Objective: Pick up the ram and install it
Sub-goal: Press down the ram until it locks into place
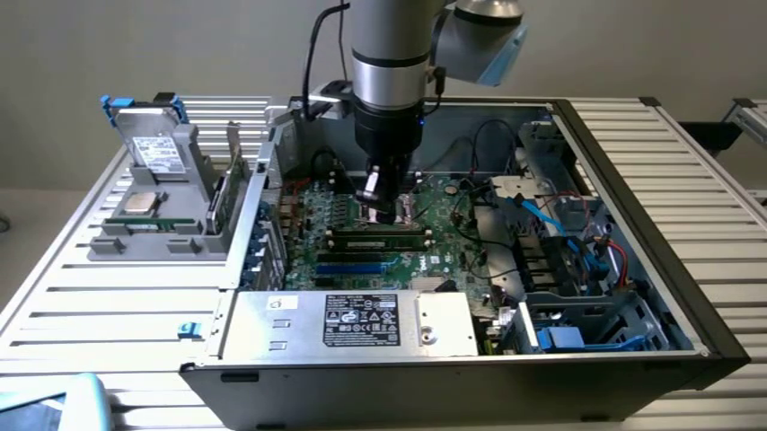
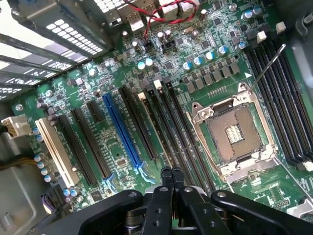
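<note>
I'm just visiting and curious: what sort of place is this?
Probably a robotics lab or test bench for computer assembly. An open computer case lies on a slatted metal table, its green motherboard exposed, and a robot arm reaches into it.

Arm vertical, wrist pointing straight down; tool (image 2: 171,172) low, fingertips pressed together, holding nothing.
</note>
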You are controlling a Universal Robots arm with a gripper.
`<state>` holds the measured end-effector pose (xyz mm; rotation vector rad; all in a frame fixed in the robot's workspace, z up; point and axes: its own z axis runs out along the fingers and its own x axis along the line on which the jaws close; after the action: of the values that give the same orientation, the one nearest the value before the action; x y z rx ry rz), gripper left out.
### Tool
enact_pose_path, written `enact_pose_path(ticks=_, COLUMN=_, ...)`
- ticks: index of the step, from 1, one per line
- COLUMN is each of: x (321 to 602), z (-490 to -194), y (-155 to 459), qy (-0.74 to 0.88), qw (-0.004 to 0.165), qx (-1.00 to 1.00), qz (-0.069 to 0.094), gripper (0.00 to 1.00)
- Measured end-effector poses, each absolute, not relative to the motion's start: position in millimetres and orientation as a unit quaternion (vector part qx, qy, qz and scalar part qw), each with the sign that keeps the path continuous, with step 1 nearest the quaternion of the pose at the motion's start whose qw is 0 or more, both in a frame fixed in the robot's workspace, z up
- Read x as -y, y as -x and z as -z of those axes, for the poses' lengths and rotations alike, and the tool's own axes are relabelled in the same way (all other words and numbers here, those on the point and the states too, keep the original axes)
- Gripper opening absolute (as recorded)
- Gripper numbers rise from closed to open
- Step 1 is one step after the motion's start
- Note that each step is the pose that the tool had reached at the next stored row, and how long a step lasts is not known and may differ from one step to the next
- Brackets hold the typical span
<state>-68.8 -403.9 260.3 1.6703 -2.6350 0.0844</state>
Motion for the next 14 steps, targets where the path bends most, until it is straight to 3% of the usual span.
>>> enact_pose_path(ticks=14, x=403.9, z=-260.3, y=68.8, qy=-0.445, qw=0.013, qx=0.895, qz=-0.026, gripper=0.11)
